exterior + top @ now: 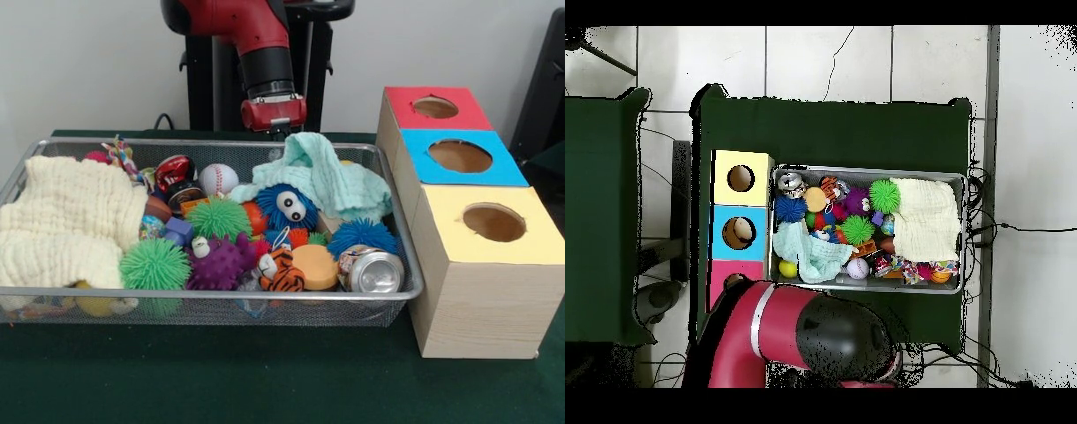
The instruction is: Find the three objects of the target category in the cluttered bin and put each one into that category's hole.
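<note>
The gripper (275,131) hung at the back rim of the wire bin (212,305), just above the mint cloth (322,177); whether it was spread or pressed together could not be told. The toys lay below and in front of it, with the baseball (218,178) close by. The three-holed box (472,221) stood beside the bin on the table (265,380).

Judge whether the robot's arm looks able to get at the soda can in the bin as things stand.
Probably yes. The soda can lies on top of the clutter in a front corner of the wire bin, with no cloth over it; the orange disc and the blue spiky ball crowd it.
</note>
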You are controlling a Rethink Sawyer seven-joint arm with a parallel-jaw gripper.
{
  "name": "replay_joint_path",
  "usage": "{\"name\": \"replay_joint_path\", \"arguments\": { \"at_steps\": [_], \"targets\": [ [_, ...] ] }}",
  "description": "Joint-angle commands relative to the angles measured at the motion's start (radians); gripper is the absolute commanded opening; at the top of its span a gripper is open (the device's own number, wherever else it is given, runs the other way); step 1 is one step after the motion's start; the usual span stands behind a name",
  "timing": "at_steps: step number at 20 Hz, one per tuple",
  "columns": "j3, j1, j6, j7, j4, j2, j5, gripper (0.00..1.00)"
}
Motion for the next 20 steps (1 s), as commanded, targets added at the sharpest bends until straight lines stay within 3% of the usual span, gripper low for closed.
{"name": "replay_joint_path", "arguments": {
  "at_steps": [1, 5, 12, 16, 20],
  "targets": [
    [0.386, -0.264, 1.261, 0.019, 0.022, -0.296, -0.217, 0.0],
    [0.4, -0.278, 1.301, -0.051, 0.04, -0.333, -0.129, 0.0],
    [0.458, -0.289, 1.335, -0.017, 0.079, -0.433, -0.058, 0.0],
    [0.51, -0.285, 1.413, -0.006, 0.08, -0.475, -0.026, 0.0],
    [0.563, -0.275, 1.553, -0.034, 0.08, -0.528, 0.003, 0.0]
  ]
}}
